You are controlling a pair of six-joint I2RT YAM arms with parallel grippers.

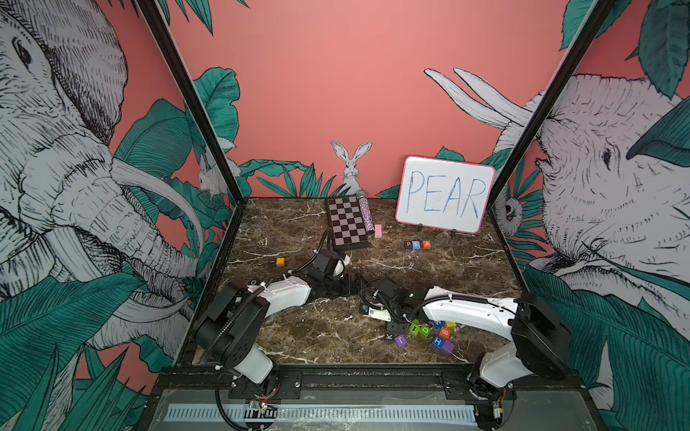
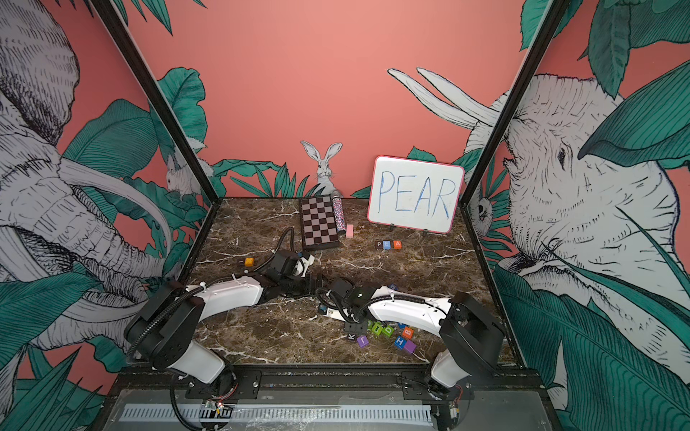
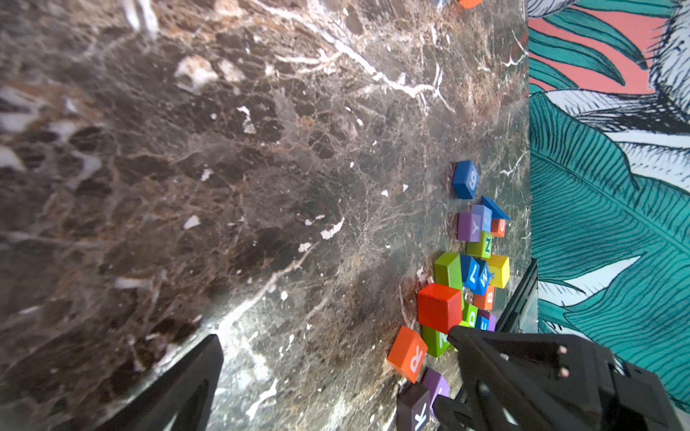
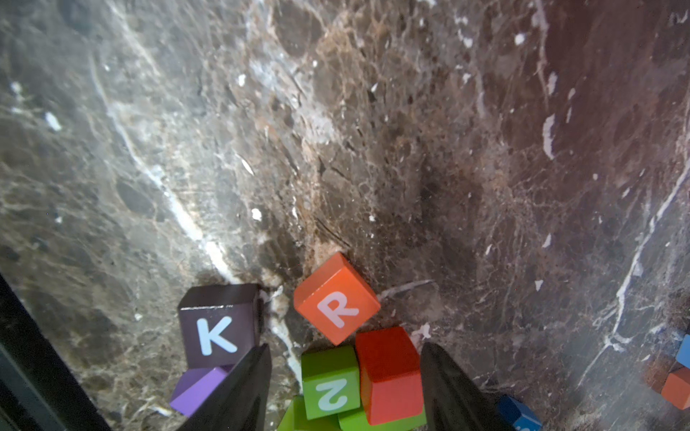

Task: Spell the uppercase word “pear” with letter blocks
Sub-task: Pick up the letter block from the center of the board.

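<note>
Blocks for three of the four letters stand in a row at the far right of the marble table (image 1: pixel 291 336), just in front of the whiteboard (image 1: pixel 444 194) lettered PEAR in blue. From left to right they are the black P block (image 1: pixel 409 244), the light-blue E block (image 1: pixel 417 244) and the orange A block (image 1: pixel 426 244), side by side in both top views.

The orange R block (image 4: pixel 336 298) lies well apart from them at the near right, at the edge of a loose pile of coloured blocks (image 1: pixel 429 332). Its letter shows in both wrist views, but in the top views the right arm hides it.

The right gripper (image 4: pixel 345 349) hangs low over that pile with its jaws parted and nothing clamped. A green block (image 4: pixel 330 384) marked 2 and a red block (image 4: pixel 390 373) sit between its fingers (image 4: pixel 239 388). The R block rests just past the fingertips, one corner against the green and red blocks.

A black K block (image 4: pixel 218 328) stands just beside the R block, a strip of bare table between them, with a purple block (image 4: pixel 198 388) against the K block.

The left gripper (image 1: pixel 354 285) sits low near the middle of the table, pointing right toward the pile, its jaws spread wide and empty.

A chessboard (image 1: pixel 347 222) lies at the far middle, and a yellow-orange block (image 1: pixel 280 262) sits at the left.
</note>
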